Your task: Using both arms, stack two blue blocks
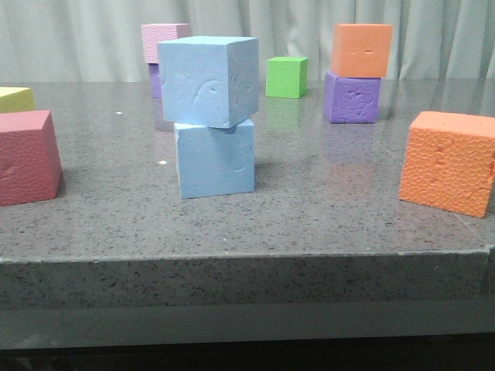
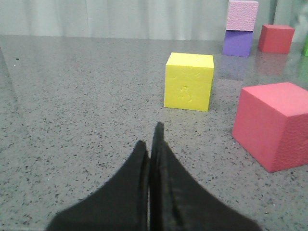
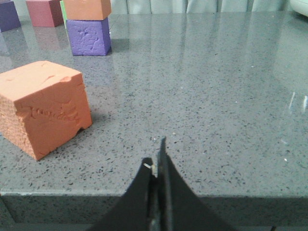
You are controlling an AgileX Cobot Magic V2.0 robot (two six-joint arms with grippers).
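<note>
Two sky-blue foam cubes stand stacked in the front view, left of the table's middle. The upper blue block (image 1: 207, 79) sits turned and shifted a little left on the lower blue block (image 1: 215, 158). Neither gripper shows in the front view. My left gripper (image 2: 150, 139) is shut and empty, low over the table, with a yellow cube (image 2: 188, 81) ahead of it. My right gripper (image 3: 156, 161) is shut and empty near the table's front edge, with an orange cube (image 3: 43, 106) beside it. The blue blocks do not show in either wrist view.
The grey stone table (image 1: 325, 209) also holds a red cube (image 1: 27, 157) at the left, a yellow cube (image 1: 15, 99), a pink cube on a purple one (image 1: 162, 39), a green cube (image 1: 286, 76), an orange cube on a purple one (image 1: 352, 98), and a big orange cube (image 1: 450, 161) at the right.
</note>
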